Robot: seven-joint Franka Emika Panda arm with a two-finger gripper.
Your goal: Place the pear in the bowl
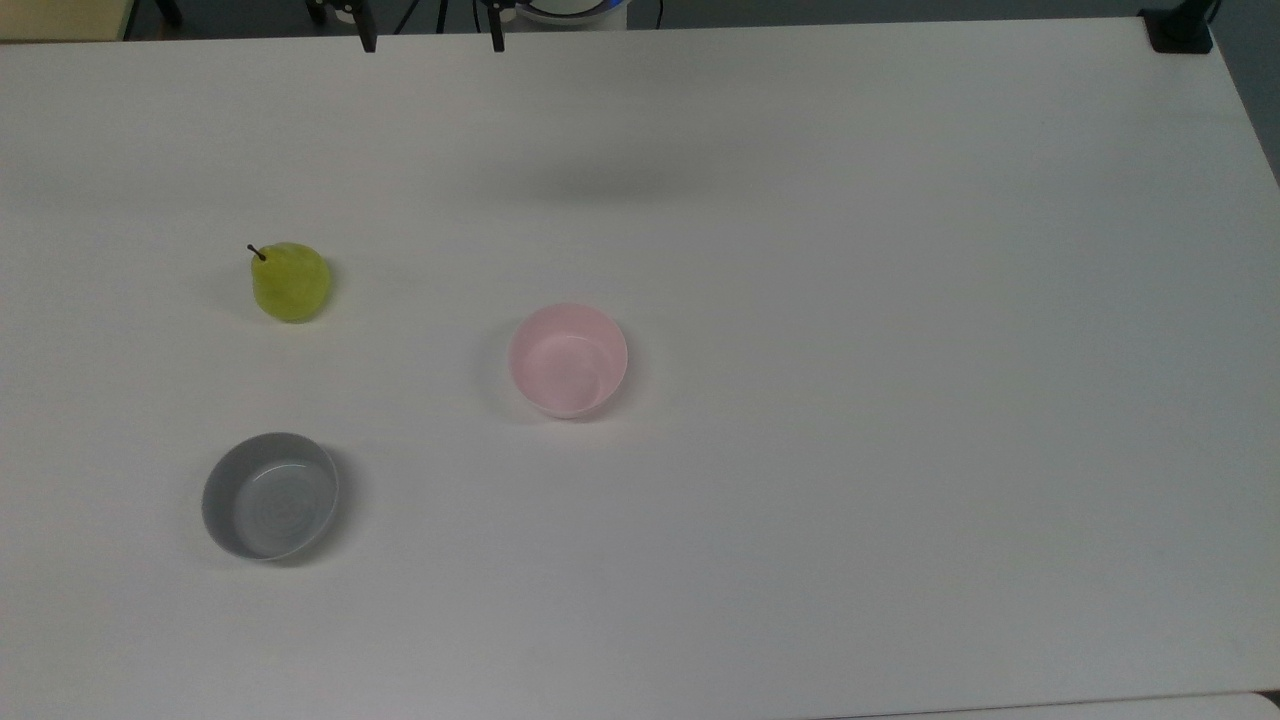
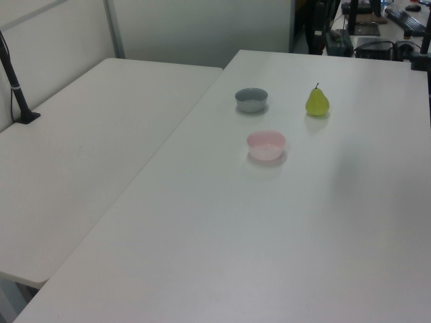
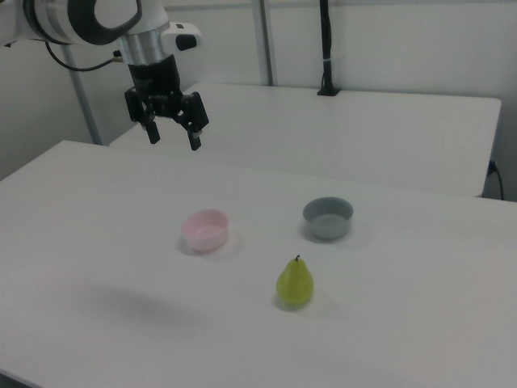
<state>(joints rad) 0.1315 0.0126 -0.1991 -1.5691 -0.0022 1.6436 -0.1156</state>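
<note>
Gripper [image 3: 172,140] jaws wide, high above table [image 3: 97,242]; below: smooth pink bowl [image 3: 205,229], glossy upright pear [image 3: 295,283] beyond, apart.

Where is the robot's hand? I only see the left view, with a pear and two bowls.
Observer: In the right view the gripper hangs high above the table, at the right view's upper left.
Operator: Are its fingers open?
Observer: Yes, spread wide, pointing down, with nothing between them.
Operator: Is it near the pear?
Observer: No. The pink bowl lies between it and the pear in the right view.
</note>
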